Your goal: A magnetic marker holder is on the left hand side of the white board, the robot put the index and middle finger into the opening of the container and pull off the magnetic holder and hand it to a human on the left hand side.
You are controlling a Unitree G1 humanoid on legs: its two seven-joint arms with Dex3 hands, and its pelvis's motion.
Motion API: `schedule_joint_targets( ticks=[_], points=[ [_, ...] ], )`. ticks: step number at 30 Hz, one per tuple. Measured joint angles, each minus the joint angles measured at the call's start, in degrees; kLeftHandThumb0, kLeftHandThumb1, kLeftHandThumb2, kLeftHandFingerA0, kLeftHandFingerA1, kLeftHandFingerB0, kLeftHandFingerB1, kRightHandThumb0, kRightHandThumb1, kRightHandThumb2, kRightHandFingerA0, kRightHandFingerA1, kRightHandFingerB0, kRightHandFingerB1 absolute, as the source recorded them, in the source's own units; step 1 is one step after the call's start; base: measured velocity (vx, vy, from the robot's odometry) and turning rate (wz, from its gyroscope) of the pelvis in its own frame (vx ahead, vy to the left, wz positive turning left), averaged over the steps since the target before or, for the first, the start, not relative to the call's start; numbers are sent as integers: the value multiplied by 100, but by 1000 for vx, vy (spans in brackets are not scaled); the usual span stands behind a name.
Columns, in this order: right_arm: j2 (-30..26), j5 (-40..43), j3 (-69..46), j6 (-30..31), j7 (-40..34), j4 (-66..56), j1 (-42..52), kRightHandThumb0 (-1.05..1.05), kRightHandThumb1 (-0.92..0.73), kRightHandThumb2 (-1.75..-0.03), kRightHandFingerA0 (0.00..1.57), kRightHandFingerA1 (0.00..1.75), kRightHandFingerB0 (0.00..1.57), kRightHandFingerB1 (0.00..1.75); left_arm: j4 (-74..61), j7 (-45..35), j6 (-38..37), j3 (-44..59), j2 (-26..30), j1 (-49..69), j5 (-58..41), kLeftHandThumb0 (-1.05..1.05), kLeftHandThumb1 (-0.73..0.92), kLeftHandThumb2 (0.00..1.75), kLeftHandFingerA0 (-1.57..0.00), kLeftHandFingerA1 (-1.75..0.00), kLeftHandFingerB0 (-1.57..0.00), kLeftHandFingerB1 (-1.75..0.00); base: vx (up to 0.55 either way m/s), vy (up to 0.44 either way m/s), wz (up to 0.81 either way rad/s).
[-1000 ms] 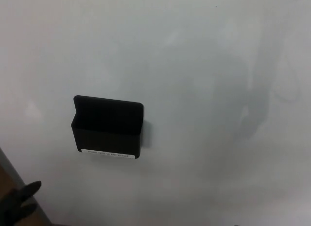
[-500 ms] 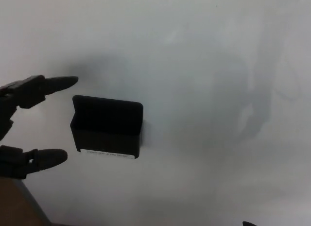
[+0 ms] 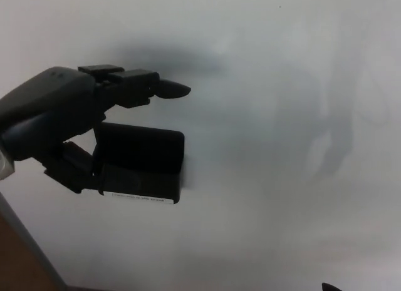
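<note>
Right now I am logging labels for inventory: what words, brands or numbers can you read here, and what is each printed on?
White label strip along the bottom front edge of the black magnetic marker holder: one line of dark print, too small and blurred to read.
Whiteboard: no writing visible, only faint smudges.

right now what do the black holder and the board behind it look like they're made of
Marker holder: probably matte black plastic, going by its thin moulded walls, rounded corners, lack of shine and the white label strip along its bottom edge.
Whiteboard: a smooth, glossy white panel. It shows soft shadows and faint smudges. What lies beneath the coating cannot be told.
</note>
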Motion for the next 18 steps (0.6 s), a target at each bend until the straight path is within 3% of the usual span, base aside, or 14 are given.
schedule_joint_targets(
  ticks=[10,11,16,17,18],
  points=[
    [0,-3,-30,-150,-106,101,-74,-54,-55,-84,55,56,33,47,634,-970,770,-758,103,-999,-11,-70,46,75,-20,-43,-9,-36,0,0,0],
    [0,-3,-31,-161,-118,110,-81,-48,-67,-60,61,44,39,35,695,-1089,860,-828,129,-1100,-12,-68,48,76,-21,-44,-11,-37,0,0,0],
    [2,-5,-30,-179,-153,139,-140,-49,-67,-60,61,44,39,35,890,-1595,1177,-1098,244,-1521,-34,-70,47,77,-23,-44,-11,-37,0,0,0],
    [3,-5,-30,-180,-153,142,-151,-55,-55,-85,53,56,32,47,911,-1676,1227,-1138,267,-1585,-41,-70,47,78,-25,-45,-13,-37,0,0,0],
    [3,-5,-30,-183,-155,143,-165,-54,-54,-84,54,56,34,48,936,-1771,1284,-1178,290,-1659,-48,-71,48,79,-26,-45,-12,-38,0,0,0]
  ],
)
